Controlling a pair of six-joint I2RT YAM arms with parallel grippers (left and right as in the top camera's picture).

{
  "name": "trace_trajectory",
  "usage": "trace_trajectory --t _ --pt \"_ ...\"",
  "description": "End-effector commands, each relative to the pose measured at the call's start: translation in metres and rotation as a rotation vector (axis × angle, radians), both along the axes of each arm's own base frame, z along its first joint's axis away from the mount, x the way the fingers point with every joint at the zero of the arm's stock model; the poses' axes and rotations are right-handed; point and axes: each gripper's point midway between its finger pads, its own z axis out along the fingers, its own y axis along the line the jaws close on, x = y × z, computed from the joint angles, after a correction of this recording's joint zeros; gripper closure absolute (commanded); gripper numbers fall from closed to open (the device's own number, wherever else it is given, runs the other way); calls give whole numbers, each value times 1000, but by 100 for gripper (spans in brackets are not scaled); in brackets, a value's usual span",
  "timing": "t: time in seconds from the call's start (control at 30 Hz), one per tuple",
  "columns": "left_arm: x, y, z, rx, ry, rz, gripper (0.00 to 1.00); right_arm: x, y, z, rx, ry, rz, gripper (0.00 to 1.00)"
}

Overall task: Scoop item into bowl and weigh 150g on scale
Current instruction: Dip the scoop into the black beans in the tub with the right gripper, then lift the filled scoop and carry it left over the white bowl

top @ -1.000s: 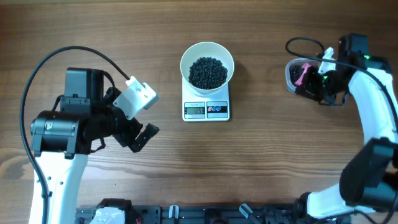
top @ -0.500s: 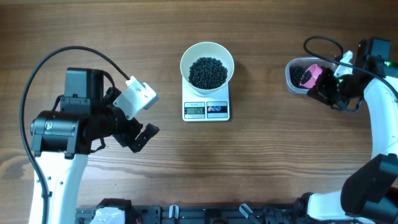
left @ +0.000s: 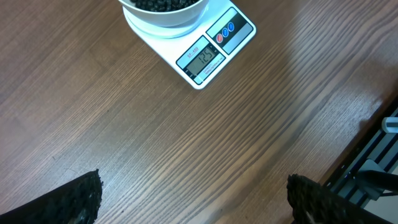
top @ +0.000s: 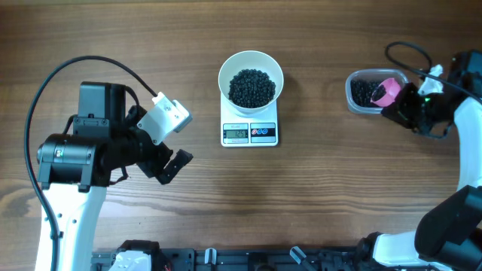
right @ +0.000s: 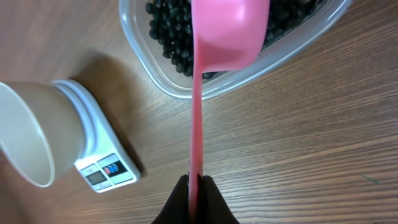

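While right gripper (right: 194, 190) stays clamped on pink scoop (right: 227, 37) handle, arm has swung right, scoop head now over tub (top: 352, 100) of beans (top: 364, 90). Bowl (top: 226, 71) with beans sits on scale (top: 250, 133), display looks like 125, so another scoop seems needed. Left gripper (left: 196, 199) wide, empty.

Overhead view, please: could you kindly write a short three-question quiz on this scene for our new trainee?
1. True or false: the white bowl of black beans stands on the scale.
2. The right end effector is shut on: A) a pink scoop; B) the bowl's rim; C) nothing.
3. In a few words: what lies under the scoop's cup?
Key: 1 true; 2 A; 3 the clear tub.
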Motion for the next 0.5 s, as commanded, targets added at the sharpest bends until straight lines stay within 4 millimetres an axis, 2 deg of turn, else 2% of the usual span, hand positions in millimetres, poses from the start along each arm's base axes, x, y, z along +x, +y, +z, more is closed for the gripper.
trace_trajectory --t 0.0,0.17,0.47 --pt "-1 -2 5 -23 -12 1 0 5 9 12 122 -79 32 96" --pt "-1 -2 5 -23 -12 0 0 8 13 24 211 -140 42 96" --pt "-1 -2 5 -23 -12 1 0 16 42 55 414 -262 107 96"
